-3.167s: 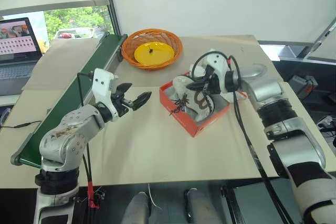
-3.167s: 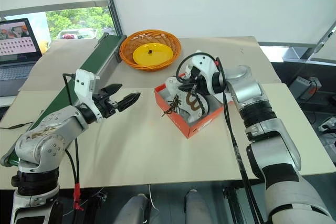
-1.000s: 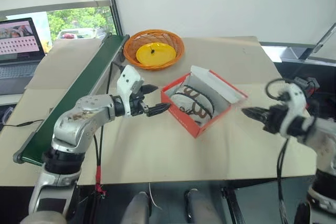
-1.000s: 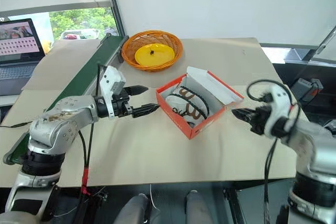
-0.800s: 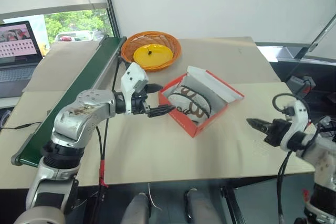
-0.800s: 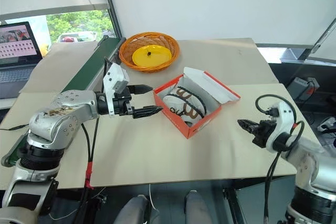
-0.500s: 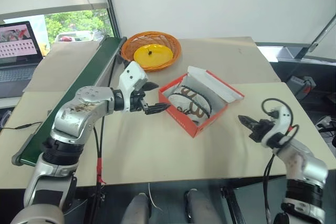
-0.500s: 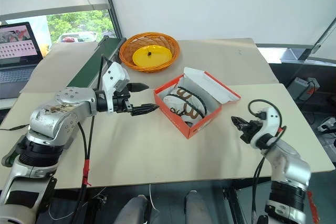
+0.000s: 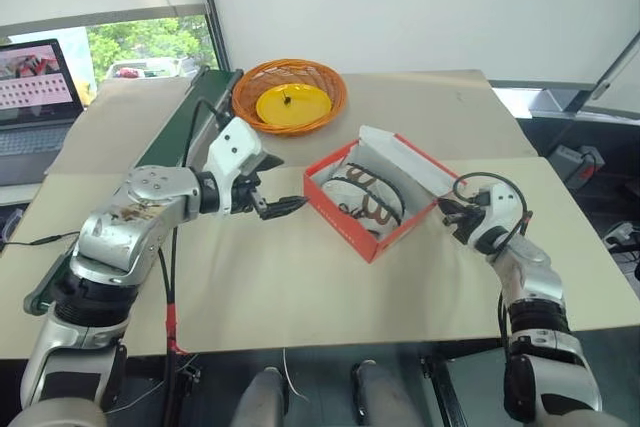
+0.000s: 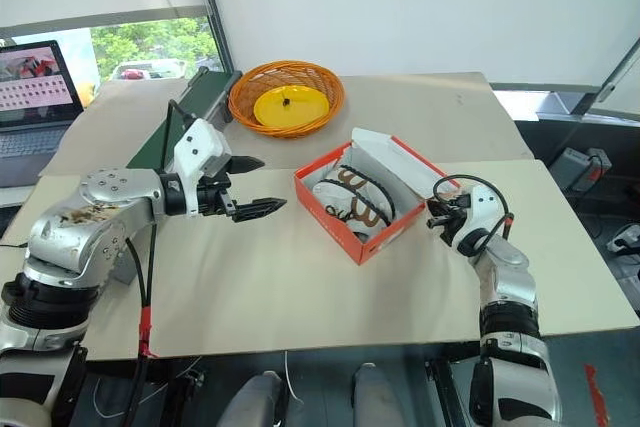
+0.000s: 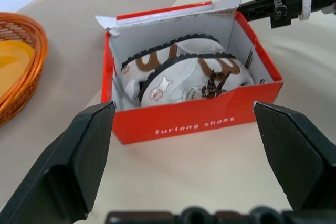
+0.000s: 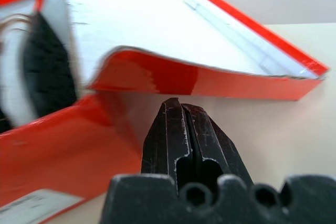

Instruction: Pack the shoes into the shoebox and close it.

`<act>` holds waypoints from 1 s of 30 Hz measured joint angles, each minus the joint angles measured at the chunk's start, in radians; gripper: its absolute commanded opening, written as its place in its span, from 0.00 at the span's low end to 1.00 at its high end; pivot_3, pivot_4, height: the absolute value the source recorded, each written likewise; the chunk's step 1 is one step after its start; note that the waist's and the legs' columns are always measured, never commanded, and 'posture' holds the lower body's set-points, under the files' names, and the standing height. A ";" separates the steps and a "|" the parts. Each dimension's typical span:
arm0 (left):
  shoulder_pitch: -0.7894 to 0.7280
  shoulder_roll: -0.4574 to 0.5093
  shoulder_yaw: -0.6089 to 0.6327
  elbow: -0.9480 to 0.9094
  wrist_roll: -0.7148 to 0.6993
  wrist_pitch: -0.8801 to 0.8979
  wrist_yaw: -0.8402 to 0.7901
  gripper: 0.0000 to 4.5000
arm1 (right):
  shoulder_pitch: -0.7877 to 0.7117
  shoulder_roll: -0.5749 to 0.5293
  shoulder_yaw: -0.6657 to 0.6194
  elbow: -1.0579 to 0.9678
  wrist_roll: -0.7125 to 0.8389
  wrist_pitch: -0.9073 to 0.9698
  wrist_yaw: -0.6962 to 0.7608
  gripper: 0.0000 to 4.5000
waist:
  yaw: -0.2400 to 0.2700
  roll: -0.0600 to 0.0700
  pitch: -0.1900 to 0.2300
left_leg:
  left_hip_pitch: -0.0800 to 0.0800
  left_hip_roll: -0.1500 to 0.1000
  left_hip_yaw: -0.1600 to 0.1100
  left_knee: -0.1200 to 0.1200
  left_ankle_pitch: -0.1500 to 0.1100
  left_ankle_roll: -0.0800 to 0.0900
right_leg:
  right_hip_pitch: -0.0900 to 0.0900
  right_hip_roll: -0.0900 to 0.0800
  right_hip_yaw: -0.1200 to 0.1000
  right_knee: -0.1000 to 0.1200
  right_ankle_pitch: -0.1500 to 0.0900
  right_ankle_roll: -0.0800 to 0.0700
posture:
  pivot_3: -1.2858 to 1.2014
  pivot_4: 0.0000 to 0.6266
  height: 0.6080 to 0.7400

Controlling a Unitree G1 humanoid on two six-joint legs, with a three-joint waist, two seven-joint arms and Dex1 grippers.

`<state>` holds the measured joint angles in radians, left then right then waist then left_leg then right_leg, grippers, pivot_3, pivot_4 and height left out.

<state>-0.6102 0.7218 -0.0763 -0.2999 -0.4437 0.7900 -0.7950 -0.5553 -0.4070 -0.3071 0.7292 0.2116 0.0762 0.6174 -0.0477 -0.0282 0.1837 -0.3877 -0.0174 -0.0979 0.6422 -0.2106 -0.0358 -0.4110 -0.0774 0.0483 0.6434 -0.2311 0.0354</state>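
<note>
Both shoes lay inside the shoebox on the bench, the closed right claw tucked under its flap lid, apparently to lift it shut, the left claw spread wide, empty.

Shoes side-by-side in open red shoebox.

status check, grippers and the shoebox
Left gripper open, clear of shoebox. Right gripper shut, tips under lid flap. Shoes inside, lid not closed. Nothing in the way.
</note>
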 measured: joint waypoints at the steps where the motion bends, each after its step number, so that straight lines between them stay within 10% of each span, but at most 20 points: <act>1: 0.000 0.000 0.004 -0.004 -0.001 0.002 0.001 1.00 | -0.009 0.000 0.000 0.030 -0.001 -0.023 -0.007 0.02 | 0.000 0.000 0.000 | 0.000 0.000 0.000 0.000 0.000 0.000 | 0.000 0.000 0.000 0.000 0.000 0.000 | 0.52 0.24 1.00; 15: 0.000 -0.006 0.009 -0.021 -0.007 0.025 0.002 1.00 | -0.050 0.082 -0.092 -0.087 0.203 -0.089 -0.019 0.02 | -0.021 0.001 0.000 | 0.000 0.000 0.000 0.000 0.000 0.000 | 0.000 0.000 0.000 0.001 0.000 0.000 | 0.52 0.24 1.00; 30: -0.027 -0.059 -0.029 0.042 0.023 -0.012 -0.005 1.00 | 0.084 0.051 -0.005 -0.468 0.362 0.259 0.068 0.02 | -0.020 0.001 0.000 | 0.000 0.000 0.000 0.000 0.000 0.000 | 0.000 0.000 0.000 0.001 0.000 0.000 | 0.52 0.24 1.00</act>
<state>-0.6375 0.6632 -0.1053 -0.2579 -0.4207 0.7778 -0.8002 -0.4709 -0.3560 -0.3118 0.2610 0.5733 0.3355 0.6852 -0.0678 -0.0275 0.1840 -0.3873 -0.0174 -0.0983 0.6422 -0.2107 -0.0355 -0.4110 -0.0772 0.0485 0.6448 -0.2311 0.0354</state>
